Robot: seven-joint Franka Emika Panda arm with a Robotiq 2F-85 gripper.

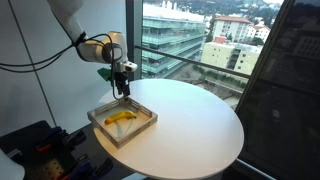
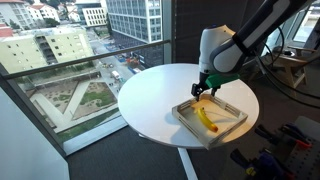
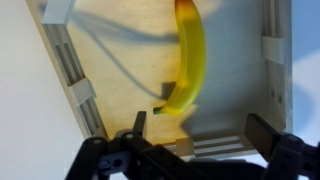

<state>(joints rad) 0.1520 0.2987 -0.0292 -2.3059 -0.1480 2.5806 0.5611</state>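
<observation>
In the wooden tray [image 1: 100, 128] on the round white table [image 1: 195, 125], the banana [image 3: 188, 60] lay lengthwise, one tip pointing toward the gripper [image 3: 195, 135]. That gripper hovered just above it, jaws spread wide, gripping nothing.

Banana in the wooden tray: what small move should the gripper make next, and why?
Probably lower straight down a little. The open gripper hangs above the banana, which lies flat in the wooden tray; its near end sits between the jaws in the wrist view, untouched.
</observation>
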